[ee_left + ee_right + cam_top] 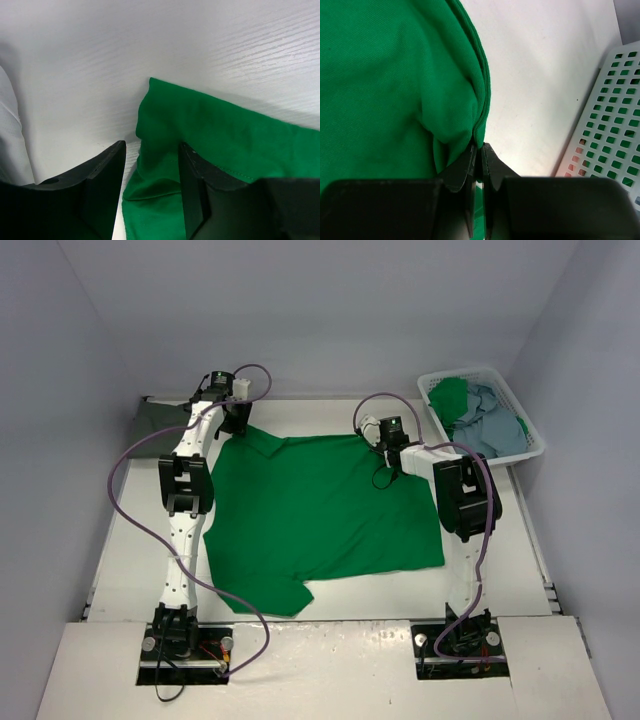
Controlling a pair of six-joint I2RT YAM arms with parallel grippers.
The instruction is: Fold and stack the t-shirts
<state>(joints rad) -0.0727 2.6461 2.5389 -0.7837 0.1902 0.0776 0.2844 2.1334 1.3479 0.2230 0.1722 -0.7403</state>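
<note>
Overhead, the green shirt (320,510) lies spread flat mid-table (130,550). The left gripper (235,420) sits at its far left corner and the right gripper (385,455) at its far edge. A basket (535,440) at far right holds a blue shirt (495,425).

From the left wrist, the left gripper (152,160) is partly open, with the green shirt (225,135) corner lying between its fingers (107,170).

From the right wrist, the right gripper (479,157) is pinched closed on the green shirt (385,80) edge, lifting a small fold, with the basket (615,125) near.

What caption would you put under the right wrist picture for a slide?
Right gripper pinched shut on the edge of the green t-shirt, with the white basket alongside on the table.
</note>
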